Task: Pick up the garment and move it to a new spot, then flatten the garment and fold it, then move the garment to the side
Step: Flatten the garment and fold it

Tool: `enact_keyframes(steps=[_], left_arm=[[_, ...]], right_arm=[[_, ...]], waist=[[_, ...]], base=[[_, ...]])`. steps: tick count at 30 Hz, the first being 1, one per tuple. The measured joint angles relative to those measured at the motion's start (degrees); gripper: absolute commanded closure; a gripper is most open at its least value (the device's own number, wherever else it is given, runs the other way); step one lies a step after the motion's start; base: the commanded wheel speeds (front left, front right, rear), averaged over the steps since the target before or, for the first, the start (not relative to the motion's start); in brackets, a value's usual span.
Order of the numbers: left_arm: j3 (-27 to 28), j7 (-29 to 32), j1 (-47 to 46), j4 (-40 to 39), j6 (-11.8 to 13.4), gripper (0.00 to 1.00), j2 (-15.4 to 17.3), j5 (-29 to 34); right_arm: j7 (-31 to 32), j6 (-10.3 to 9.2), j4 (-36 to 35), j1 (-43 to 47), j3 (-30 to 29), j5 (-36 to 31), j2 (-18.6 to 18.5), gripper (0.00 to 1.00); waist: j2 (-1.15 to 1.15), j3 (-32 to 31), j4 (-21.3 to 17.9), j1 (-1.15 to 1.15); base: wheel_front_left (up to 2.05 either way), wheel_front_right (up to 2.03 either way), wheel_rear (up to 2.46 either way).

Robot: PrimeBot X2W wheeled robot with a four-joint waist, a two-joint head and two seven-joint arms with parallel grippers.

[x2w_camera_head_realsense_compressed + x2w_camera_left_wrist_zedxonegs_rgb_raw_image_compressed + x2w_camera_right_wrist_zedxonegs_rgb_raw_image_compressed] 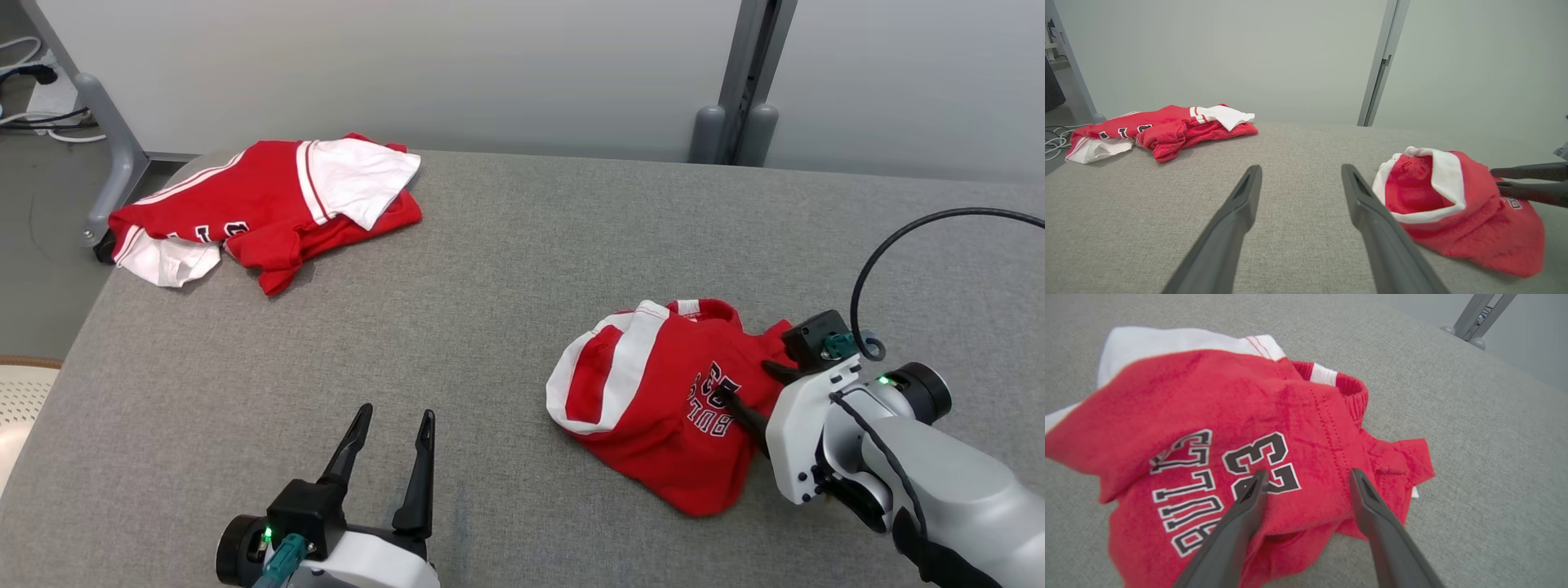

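Two grippers, jaws apart: right gripper [1308,475] over crumpled garment [1208,396], left gripper [390,416] idle. Flattening likely goes best pinching opposite edges, drawing outward.

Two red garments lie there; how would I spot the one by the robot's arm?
On the grey table, look near right, in front of the right gripper. The red garment there is bunched into a small heap, number 23 showing; the other red garment lies far left.

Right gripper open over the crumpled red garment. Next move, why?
Probably shut the right gripper on the near edge of the crumpled red garment with black lettering, ready to pull it flat: it lies bunched on the grey fabric table, jaws open above it.
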Motion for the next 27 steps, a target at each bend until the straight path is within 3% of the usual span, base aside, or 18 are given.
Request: enact_keyframes(steps=[5,6,8,10,27], left_arm=[[-0.1,0.0,-0.2,-0.1,0.0,0.00,0.0,-0.1],[-0.2,0.0,-0.3,-0.1,0.1,0.00,0.0,-0.2],[-0.2,0.0,-0.7,-0.1,0.2,0.00,0.0,-0.2],[-0.3,0.0,-1.0,-0.2,0.3,0.00,0.0,-0.3],[0.0,0.0,-1.0,-0.5,0.5,0.00,0.0,-0.3]], right_arm=[[4.0,0.00,-0.5,-0.3,0.9,1.6,-0.3,0.00],[4.6,0.00,-0.5,-0.4,1.0,1.8,-0.3,0.09],[4.7,0.00,-0.4,-0.5,1.2,2.4,-0.1,0.66],[4.3,0.00,0.0,-0.6,1.2,2.7,0.1,1.00],[-3.5,0.00,2.0,-3.5,1.4,3.1,-1.4,1.00]], waist=[[0.00,0.8,0.5,0.00],[0.00,0.9,0.6,0.00],[0.00,1.2,0.7,0.00],[0.00,1.5,0.8,0.00],[0.00,1.8,-1.1,0.00]], base=[[0.00,0.00,0.00],[0.00,0.00,0.00],[0.00,0.00,0.00],[0.00,0.00,0.00],[0.00,0.00,0.00]])
